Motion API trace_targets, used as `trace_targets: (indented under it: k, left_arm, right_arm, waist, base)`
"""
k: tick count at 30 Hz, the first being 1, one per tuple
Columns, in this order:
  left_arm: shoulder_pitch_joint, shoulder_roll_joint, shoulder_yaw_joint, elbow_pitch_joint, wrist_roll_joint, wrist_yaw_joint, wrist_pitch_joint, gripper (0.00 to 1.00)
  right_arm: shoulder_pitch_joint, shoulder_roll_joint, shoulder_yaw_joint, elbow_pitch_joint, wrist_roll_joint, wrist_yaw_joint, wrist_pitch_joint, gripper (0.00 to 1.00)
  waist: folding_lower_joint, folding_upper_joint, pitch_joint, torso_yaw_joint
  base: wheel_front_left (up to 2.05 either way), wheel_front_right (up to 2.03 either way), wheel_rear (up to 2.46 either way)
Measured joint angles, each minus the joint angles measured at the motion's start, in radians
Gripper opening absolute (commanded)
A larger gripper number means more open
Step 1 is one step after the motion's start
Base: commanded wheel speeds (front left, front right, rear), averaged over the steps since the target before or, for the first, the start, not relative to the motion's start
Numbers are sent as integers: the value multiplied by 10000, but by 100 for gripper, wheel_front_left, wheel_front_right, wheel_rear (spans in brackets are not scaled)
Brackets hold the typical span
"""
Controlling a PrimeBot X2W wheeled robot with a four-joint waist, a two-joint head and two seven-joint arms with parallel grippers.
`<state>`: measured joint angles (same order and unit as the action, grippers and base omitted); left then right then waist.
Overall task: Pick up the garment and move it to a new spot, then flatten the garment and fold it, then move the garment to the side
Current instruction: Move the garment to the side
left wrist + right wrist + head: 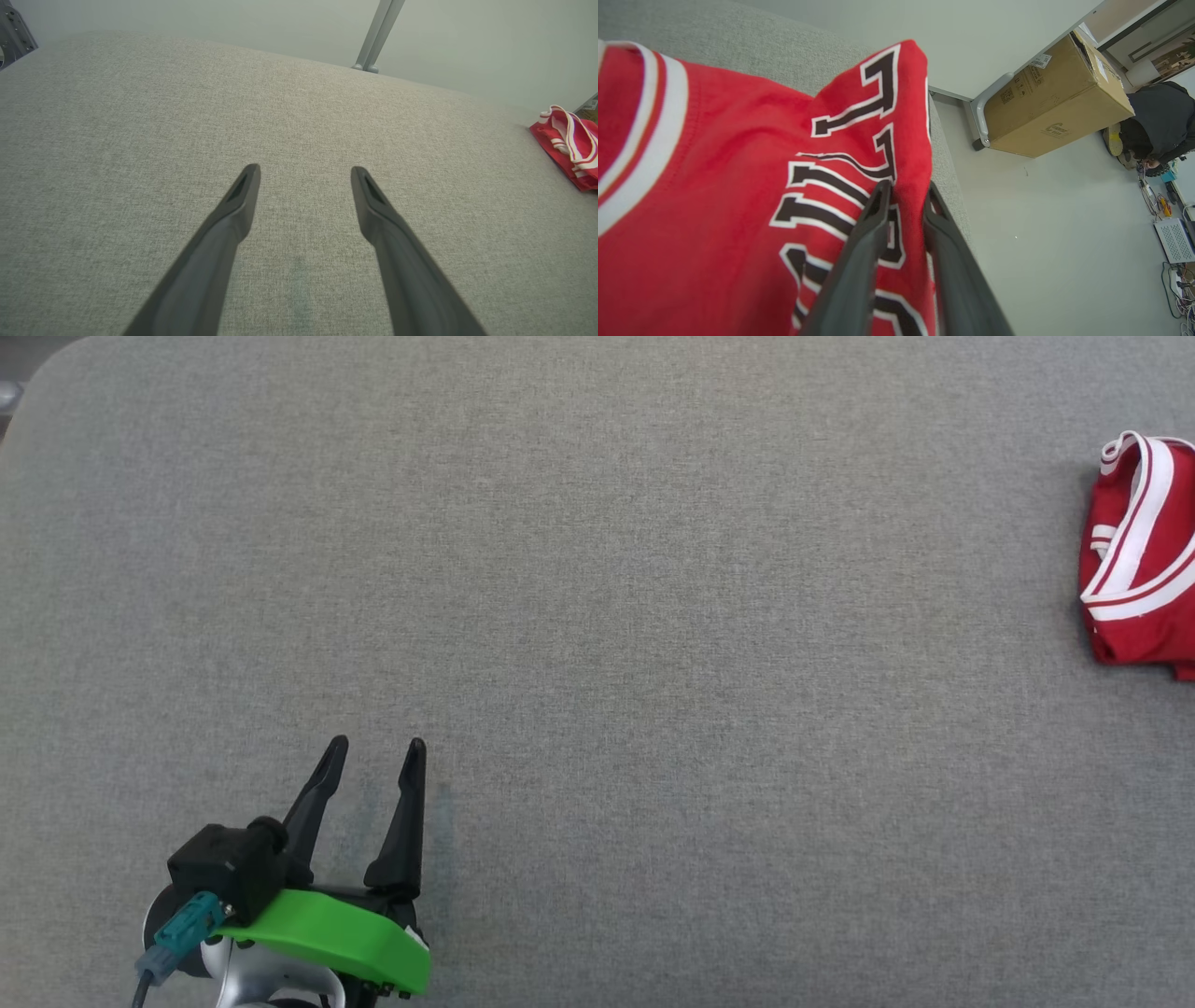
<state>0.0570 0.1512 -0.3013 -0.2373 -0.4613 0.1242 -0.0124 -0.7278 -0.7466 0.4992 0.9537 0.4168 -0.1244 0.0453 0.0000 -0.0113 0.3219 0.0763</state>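
Left gripper (pixel 378 742) spread at near left; we cannot tell whether right gripper (pixel 908 185) pinches the far-right garment (pixel 1139 637).

On the broad grey fabric-covered table (pixel 597 569), the red cloth jersey garment with white-striped trim (pixel 1144 569) lies at three o'clock in the head view, hard by the right edge. It is well apart from the left gripper with its two long dark fingers (pixel 378 742), which hangs over the near side at seven o'clock. Seen from the right wrist, the garment's edge runs between the fingers of the right gripper (pixel 906 187); off the table at two o'clock a brown cardboard box (pixel 1057 93) sits on the floor, with a person in dark clothing (pixel 1157 121) beyond it at three o'clock.
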Motion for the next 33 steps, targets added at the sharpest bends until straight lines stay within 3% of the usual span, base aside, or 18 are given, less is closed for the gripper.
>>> trace_targets:
  k: [2,15,21,28,33]
  left_arm:
    - [1,6,0,-8,4,0,31,100]
    - [42,58,100,-50,81,0,121,100]
    - [42,27,84,-42,79,0,121,100]
    - [23,-132,-36,31,48,-50,46,100]
    - [-202,-330,-104,251,-86,-209,-290,100]
  right_arm:
    - [2,2,-86,261,2,-2,-10,100]
    - [389,593,-729,1536,151,0,-604,100]
    - [164,431,-895,1705,42,-2,-1089,100]
    - [-533,466,-884,1009,-46,-2,-2096,100]
    - [-840,1154,-683,337,-69,6,-2600,100]
  waist:
    - [0,0,-3,-71]
    - [0,0,-105,-544]
    - [0,0,-280,-804]
    - [0,0,-655,-1137]
    - [0,0,-1066,-1397]
  base:
    - [0,0,0]
    - [0,0,0]
    - [0,0,0]
    - [0,0,0]
    - [0,0,0]
